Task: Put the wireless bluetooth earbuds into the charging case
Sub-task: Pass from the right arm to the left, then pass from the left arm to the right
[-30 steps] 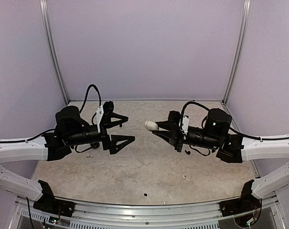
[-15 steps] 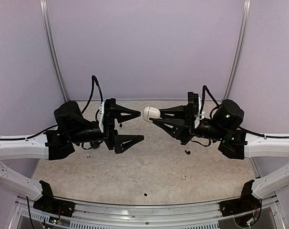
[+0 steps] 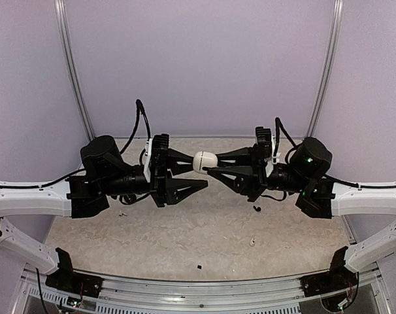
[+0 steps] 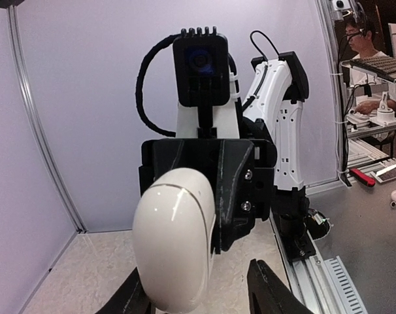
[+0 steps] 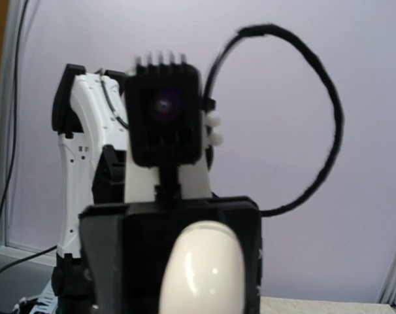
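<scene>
While the right gripper (image 3: 210,164) is clamping the white charging case (image 3: 203,159) in mid-air, the left gripper (image 3: 199,171) is about half open and closing, its jaws spread around the case. Earbuds (image 3: 252,242) are lying loose on the table (image 3: 185,229) below.

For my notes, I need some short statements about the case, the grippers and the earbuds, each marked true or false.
1. The right gripper holds the case. True.
2. The case lies on the table. False: it is held in the air.
3. The left gripper is shut. False: its jaws are open.
4. The case is closed. True: the left wrist view shows only a thin seam.
5. The white earbud sits in the case. False: it lies on the table.
</scene>
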